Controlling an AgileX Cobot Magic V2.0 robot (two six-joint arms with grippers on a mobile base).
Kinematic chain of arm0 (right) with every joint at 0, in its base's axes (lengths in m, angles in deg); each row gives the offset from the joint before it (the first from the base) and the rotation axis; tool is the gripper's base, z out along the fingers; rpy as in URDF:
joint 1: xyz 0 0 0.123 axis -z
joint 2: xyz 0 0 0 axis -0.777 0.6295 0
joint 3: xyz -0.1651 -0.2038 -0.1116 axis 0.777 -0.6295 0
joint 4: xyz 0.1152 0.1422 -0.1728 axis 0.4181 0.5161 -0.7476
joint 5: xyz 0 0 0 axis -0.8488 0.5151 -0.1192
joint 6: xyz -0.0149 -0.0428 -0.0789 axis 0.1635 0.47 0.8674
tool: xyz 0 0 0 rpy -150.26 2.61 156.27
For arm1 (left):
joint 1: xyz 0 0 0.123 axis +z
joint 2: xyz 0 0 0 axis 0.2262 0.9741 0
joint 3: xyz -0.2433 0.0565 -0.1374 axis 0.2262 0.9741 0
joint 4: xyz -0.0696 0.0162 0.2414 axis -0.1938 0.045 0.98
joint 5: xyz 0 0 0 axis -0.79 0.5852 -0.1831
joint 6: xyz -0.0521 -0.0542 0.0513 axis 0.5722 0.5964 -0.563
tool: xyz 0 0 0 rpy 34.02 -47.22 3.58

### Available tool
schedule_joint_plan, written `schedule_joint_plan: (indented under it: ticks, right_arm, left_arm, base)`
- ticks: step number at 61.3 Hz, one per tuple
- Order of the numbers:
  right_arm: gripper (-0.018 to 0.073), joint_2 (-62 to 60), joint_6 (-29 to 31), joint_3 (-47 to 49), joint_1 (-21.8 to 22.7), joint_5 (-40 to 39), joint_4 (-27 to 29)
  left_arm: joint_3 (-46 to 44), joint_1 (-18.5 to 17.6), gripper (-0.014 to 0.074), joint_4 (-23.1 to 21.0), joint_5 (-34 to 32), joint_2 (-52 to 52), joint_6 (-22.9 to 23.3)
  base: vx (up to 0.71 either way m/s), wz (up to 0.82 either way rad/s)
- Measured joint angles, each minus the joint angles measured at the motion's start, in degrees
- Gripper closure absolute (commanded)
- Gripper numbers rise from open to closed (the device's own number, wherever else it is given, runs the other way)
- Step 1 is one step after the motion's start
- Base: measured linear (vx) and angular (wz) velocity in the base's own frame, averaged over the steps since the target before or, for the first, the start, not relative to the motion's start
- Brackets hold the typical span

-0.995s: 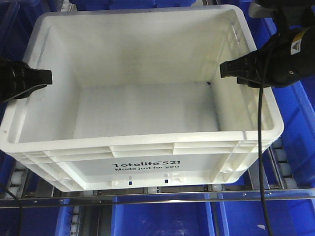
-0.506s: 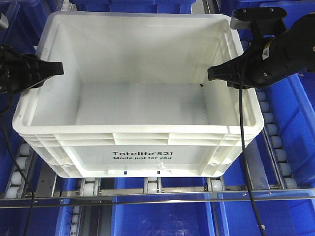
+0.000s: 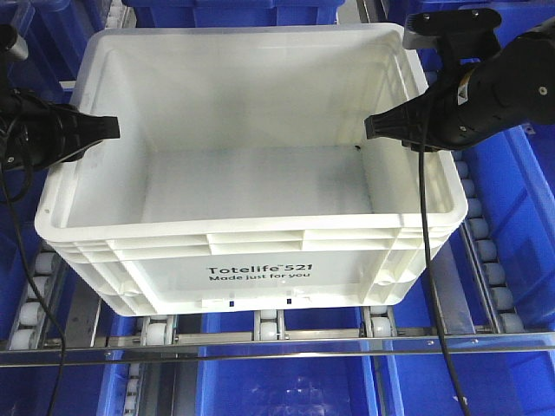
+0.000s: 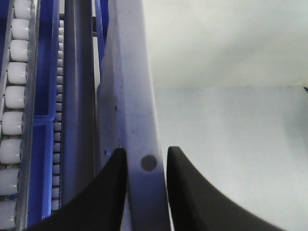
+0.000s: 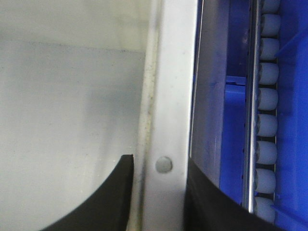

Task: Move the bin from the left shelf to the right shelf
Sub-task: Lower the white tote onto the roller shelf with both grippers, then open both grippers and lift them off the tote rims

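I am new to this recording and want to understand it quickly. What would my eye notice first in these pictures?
First is the big white bin, empty, filling the middle of the front view over the rollers. Next, the two black claws: the left claw is clamped on the bin's left wall and the right claw on its right wall. Blue bins surround it.

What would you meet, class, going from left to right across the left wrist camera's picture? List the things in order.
White rollers → dark rail → outer gripper finger → crate wall rim → inner gripper finger → white crate floor.
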State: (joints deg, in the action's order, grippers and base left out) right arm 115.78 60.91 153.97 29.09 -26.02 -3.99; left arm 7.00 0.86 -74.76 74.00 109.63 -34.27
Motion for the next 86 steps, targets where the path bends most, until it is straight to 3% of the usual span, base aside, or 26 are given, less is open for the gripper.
schedule_joint_plan:
  ticks: [16,26,34,50,68,78,86]
  right_arm:
    - [0.0025,0.16,0.69,0.00,0.00,-1.51,-2.87]
    - [-0.0065,-0.97,1.01,0.00,0.00,-2.61,-2.87]
    - [-0.0060,-4.94,1.41,-1.94,0.00,-4.91,-2.11]
    - [-0.0021,-21.99,2.38,-17.48,-0.20,-11.23,-2.12]
    - [-0.0017,-47.20,11.42,-26.28,-0.20,0.91,0.39]
    - [-0.0008,-58.38,16.83,-30.00,-0.20,6.74,6.02]
    - [0.0068,-63.90,17.62,-31.87,-0.20,10.18,6.86]
  left_arm:
    - [0.00,-0.33,0.0109,-0.04,0.11,-0.06,-3.35]
    - [0.00,-0.40,-0.0009,0.15,0.23,-3.05,-3.56]
    - [-0.18,-0.40,-0.0011,0.38,3.82,-7.66,-4.00]
    - [-0.18,-0.40,0.0034,0.60,16.62,-19.04,-6.78]
    - [-0.02,-0.40,0.0063,0.65,29.72,-36.36,-13.56]
    - [3.87,-0.40,0.0063,0.60,32.52,-44.45,-14.15]
    - [8.00,-0.40,0.0093,0.60,32.73,-48.76,-14.24]
  base:
    - [0.00,0.00]
    - [0.00,0.00]
    - [0.00,0.00]
    - [0.00,0.00]
    - [0.00,0.00]
    - [0.00,0.00]
    - [0.00,0.00]
